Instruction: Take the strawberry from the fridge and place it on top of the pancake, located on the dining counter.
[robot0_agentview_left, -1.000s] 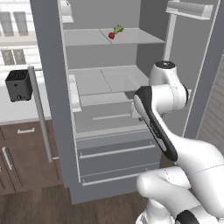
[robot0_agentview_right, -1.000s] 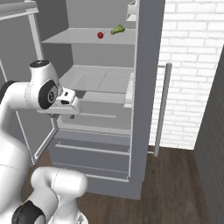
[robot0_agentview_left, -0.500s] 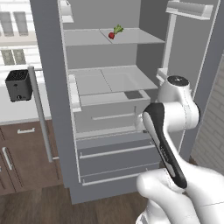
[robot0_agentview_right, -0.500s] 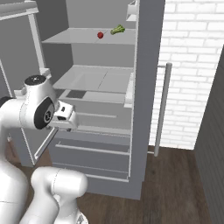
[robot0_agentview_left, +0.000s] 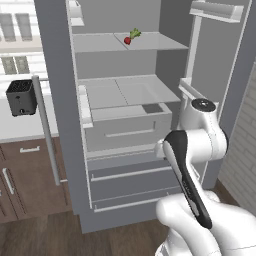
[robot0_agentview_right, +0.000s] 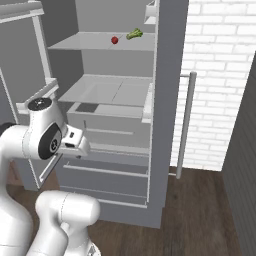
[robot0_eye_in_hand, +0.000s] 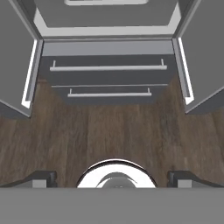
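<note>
We see the fridge (robot0_agentview_left: 125, 125) with both doors swung wide, so the way in is open. The strawberry (robot0_agentview_left: 128, 41) sits far back on a high shelf (robot0_agentview_left: 95, 44), just beside a small green leafy thing (robot0_agentview_left: 135, 34); from the right side we see the strawberry (robot0_agentview_right: 114, 40) a little apart from that green thing (robot0_agentview_right: 134, 34). Nothing else lies on that shelf, so there is room around the berry. Below it is a wide flat shelf and a pulled-out bin (robot0_agentview_left: 127, 122), and under that two drawers (robot0_eye_in_hand: 107, 76) with long bar handles. Our pincer (robot0_eye_in_hand: 112, 177) points down at the wood floor (robot0_eye_in_hand: 109, 131) in front of the drawers; its two tips (robot0_eye_in_hand: 39, 178) stand far apart at the edges of the hand view, and it holds nothing. The open doors (robot0_eye_in_hand: 17, 57) make walls on both sides, so the gap to move in is narrow low down. The arm (robot0_agentview_left: 192, 165) is folded in front of the fridge's right side and hides part of the drawers. A black toaster (robot0_agentview_left: 21, 97) sits on the wall counter (robot0_agentview_left: 20, 130) to the left, cut off partly by the door edge. On the right is a white brick wall (robot0_agentview_right: 220, 75).
</note>
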